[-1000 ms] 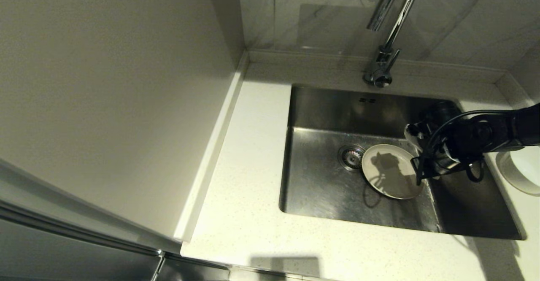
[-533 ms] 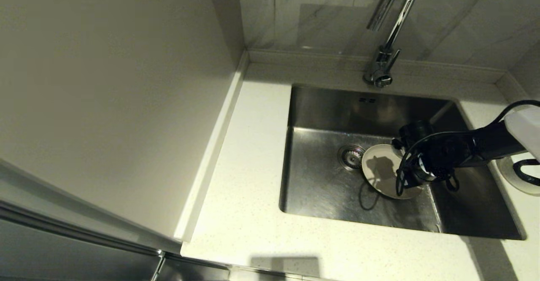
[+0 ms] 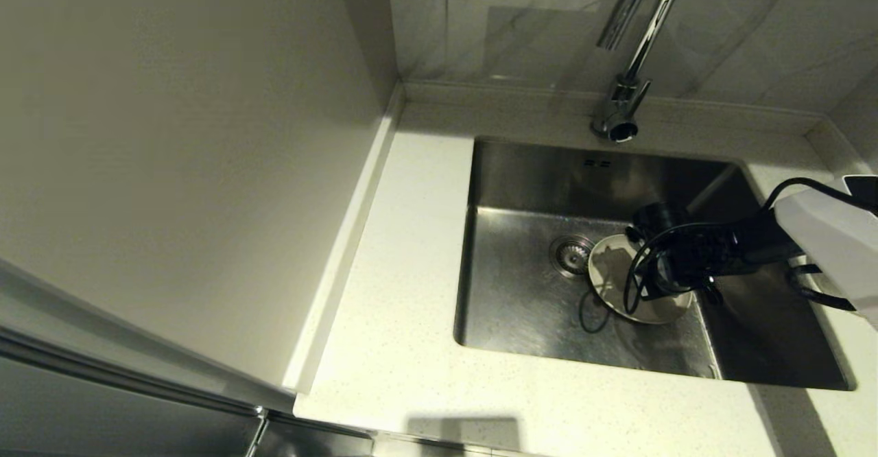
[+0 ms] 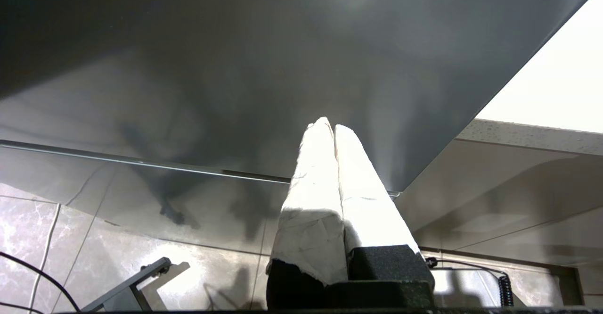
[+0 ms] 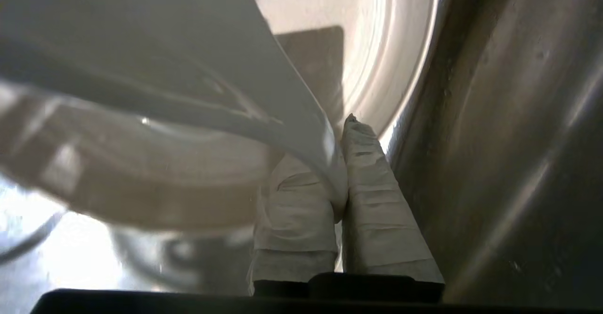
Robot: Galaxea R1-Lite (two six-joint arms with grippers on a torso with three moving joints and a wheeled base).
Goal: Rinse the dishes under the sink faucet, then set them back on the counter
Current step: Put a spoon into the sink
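**Deep in the sink, right hand pinches a dish's rim**

Down inside the sink (image 3: 521, 306), the right hand (image 5: 340, 137) is clamped on the rim of another dish over the cream plate (image 3: 607, 272), its two wrapped fingers (image 5: 377, 219) pressed together on the thin edge. The plate sits tilted near the middle of the basin floor, just beside the round drain strainer (image 3: 571, 254), with the sink's right wall close alongside the hand. Bare steel floor lies open toward the basin's left and front walls. The faucet (image 3: 621, 110) rises from the tabletop (image 3: 405, 292) behind the sink's back edge, its spout cut off at the top of the head view. The right arm and its cables cover the plate's right half. The left hand (image 4: 333, 130), fingers shut on nothing, hangs higher than the tabletop's edge, facing a dark panel.
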